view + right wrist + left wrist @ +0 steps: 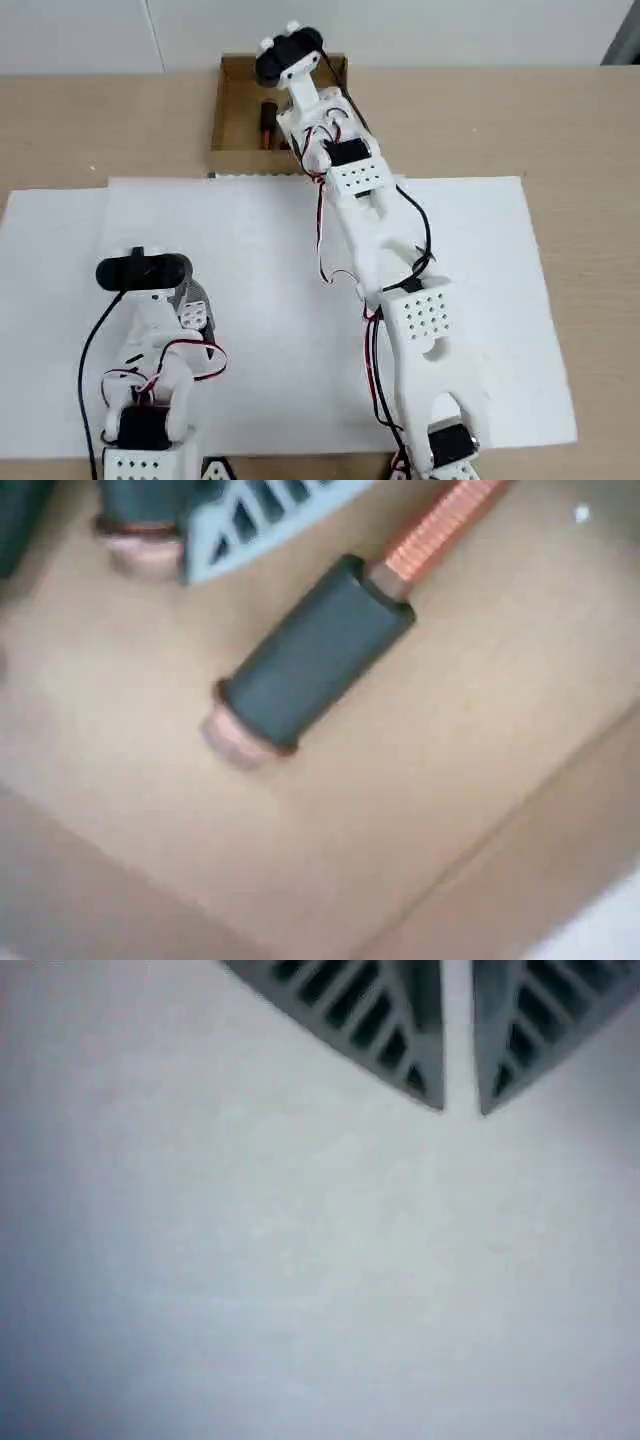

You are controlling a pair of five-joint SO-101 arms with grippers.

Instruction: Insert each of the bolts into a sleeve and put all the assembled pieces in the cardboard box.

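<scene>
At the far edge of the light wooden table (80, 120), seen from above, stands the shallow brown cardboard box (240, 95), open at the top. The white plastic right arm (365, 215) stretches across the large white paper sheet (260, 260) to the box, its wrist over the box's inside. On the box floor beside that wrist lies a dark assembled piece (268, 120), a black sleeve with a reddish bolt in it. The white left arm (150, 340) sits folded at the near left part of the sheet. The grey left gripper (192, 300) points down at the paper, well apart from the box.

From the left wrist, the left gripper's two grey ribbed fingers (380, 1020) stand nearly together. A thin strip of white sheet shows between them, and nothing is held.

From the right wrist, a black cylindrical sleeve (310, 665) lies on the cardboard floor with a copper-coloured threaded bolt (440, 525) through it. The thread sticks out of one end and the head shows at the other. Nothing touches it. A second sleeved piece (135, 525) lies partly behind the grey ribbed right gripper (250, 515). Whether that gripper is apart, together or clamped cannot be told.
</scene>
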